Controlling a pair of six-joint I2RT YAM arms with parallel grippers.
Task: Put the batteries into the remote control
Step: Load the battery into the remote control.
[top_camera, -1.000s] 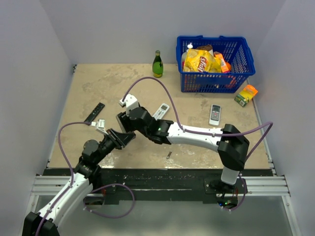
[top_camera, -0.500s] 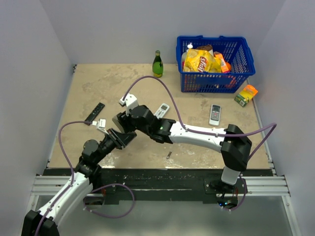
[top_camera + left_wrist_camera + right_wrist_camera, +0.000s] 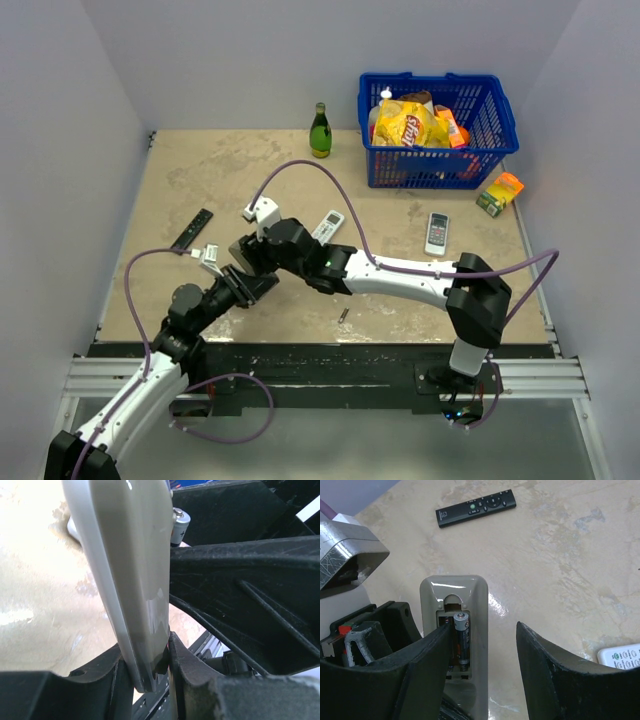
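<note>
My left gripper is shut on the lower end of the remote control and holds it upright above the table, grey back towards the right wrist camera. In the right wrist view the remote's battery compartment is open, with one battery standing in the right slot. My right gripper is open and empty around the remote, its left finger over the left slot. Another battery lies loose on the table. In the top view both grippers, the left and the right, meet there and hide the remote.
A long flat black remote lies at the left, also in the right wrist view. Two white remotes lie mid-table. A green bottle, a blue basket of snacks and an orange box stand at the back.
My right gripper has shifted slightly nearer over the held remote. The left gripper still holds the remote.
</note>
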